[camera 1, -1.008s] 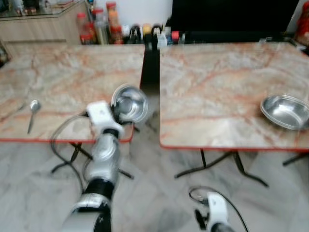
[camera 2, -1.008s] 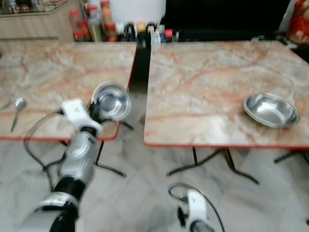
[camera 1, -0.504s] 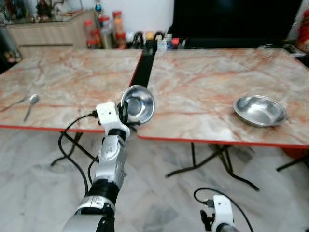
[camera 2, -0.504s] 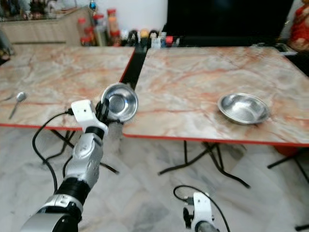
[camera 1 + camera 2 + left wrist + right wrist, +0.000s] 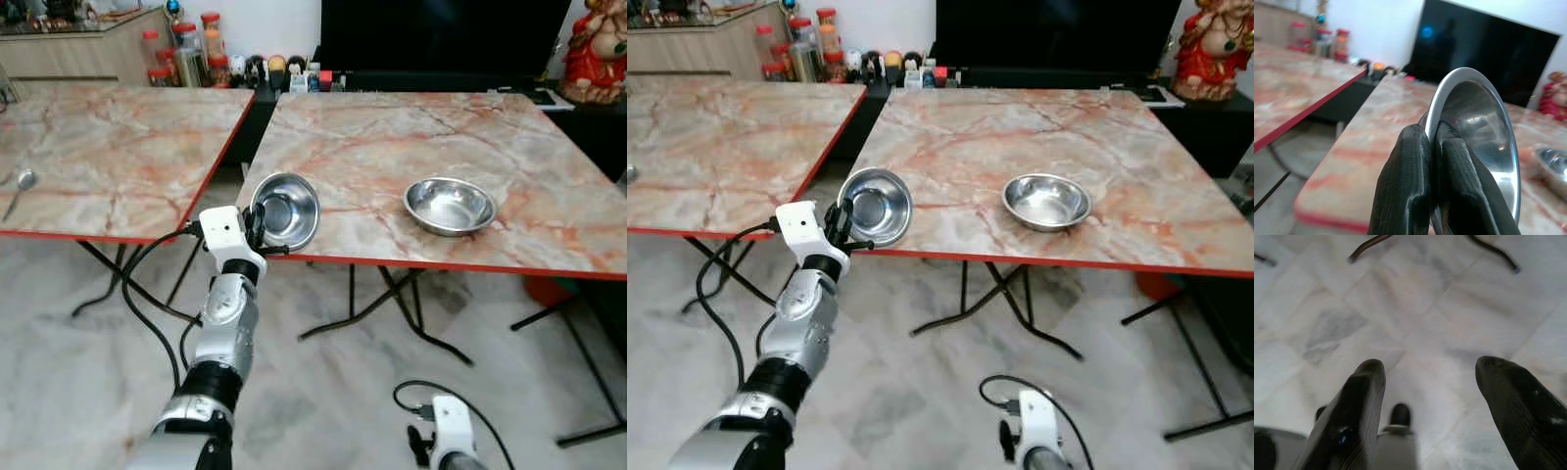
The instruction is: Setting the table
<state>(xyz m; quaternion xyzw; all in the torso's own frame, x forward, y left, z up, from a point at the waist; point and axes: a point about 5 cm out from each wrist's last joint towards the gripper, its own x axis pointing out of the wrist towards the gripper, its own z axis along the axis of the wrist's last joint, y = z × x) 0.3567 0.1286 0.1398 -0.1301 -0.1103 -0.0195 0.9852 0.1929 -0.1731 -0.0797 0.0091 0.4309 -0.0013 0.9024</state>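
My left gripper (image 5: 257, 223) is shut on the rim of a small steel bowl (image 5: 286, 210), held tilted on edge in front of the near left corner of the right marble table (image 5: 392, 137). In the left wrist view both black fingers (image 5: 1405, 196) pinch the bowl (image 5: 1484, 132) at its rim. A second, wider steel bowl (image 5: 451, 206) sits upright on the right table, to the right of the held one. A spoon (image 5: 20, 186) lies at the far left on the left table (image 5: 108, 137). My right gripper (image 5: 1425, 396) hangs low over the floor, open and holding nothing.
Bottles and jars (image 5: 196, 59) line the back between the tables, below a dark screen (image 5: 441, 34). A red figurine (image 5: 600, 49) stands at the back right. A gap separates the two tables. Folding table legs (image 5: 392, 304) and marble floor (image 5: 323, 392) lie ahead.
The view has swung to the right and sharpened, so the right table and its bowl now sit more centrally. My left gripper still holds the small bowl, tilted as before.
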